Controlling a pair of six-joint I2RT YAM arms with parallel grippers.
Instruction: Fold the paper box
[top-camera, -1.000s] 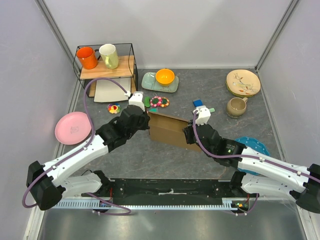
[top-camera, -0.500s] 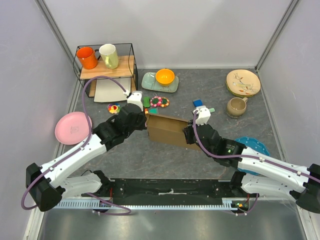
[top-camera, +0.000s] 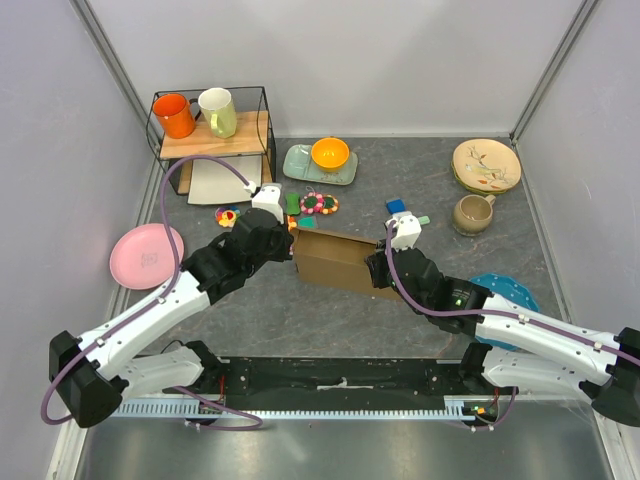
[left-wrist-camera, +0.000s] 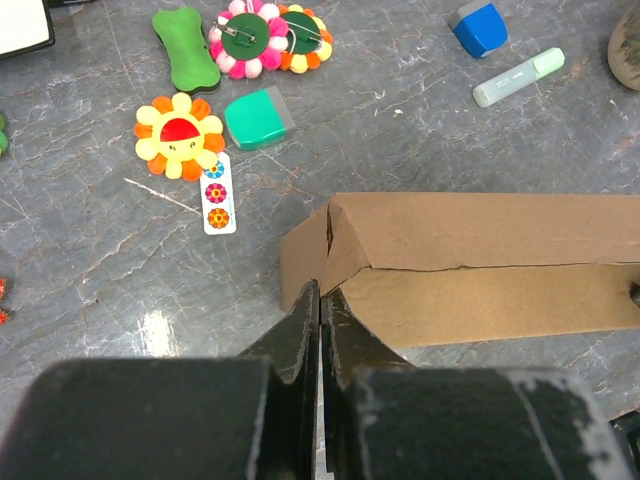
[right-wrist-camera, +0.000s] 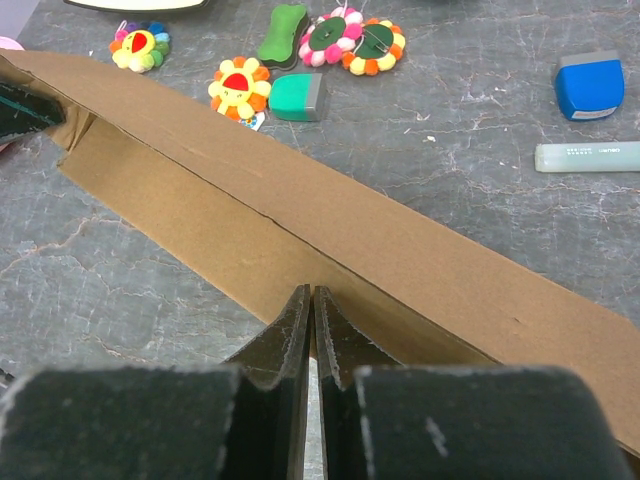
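Grey stone-patterned bench (top-camera: 300, 320) lies in front of you, with a pink plate (top-camera: 147, 256) at its far left and small toys scattered behind the work area.

Your left end effector (left-wrist-camera: 320, 300) has its fingers pressed together. Its tips sit right at the left corner of the paper box (left-wrist-camera: 480, 260), touching it or just beside it. I cannot tell whether any cardboard is caught between them.

The paper box stands mid-bench between the two arms. One long wall is raised and creased over along its length, and the left end flap is turned in at the corner. So the folding looks partly done, not finished: the shape is still loose, and I see no closed lid or locked ends.

Your right end effector (right-wrist-camera: 311, 292) is nearly closed and appears to pinch the box's near wall at the right end. A blue plate (top-camera: 505, 292) lies to the right of it.
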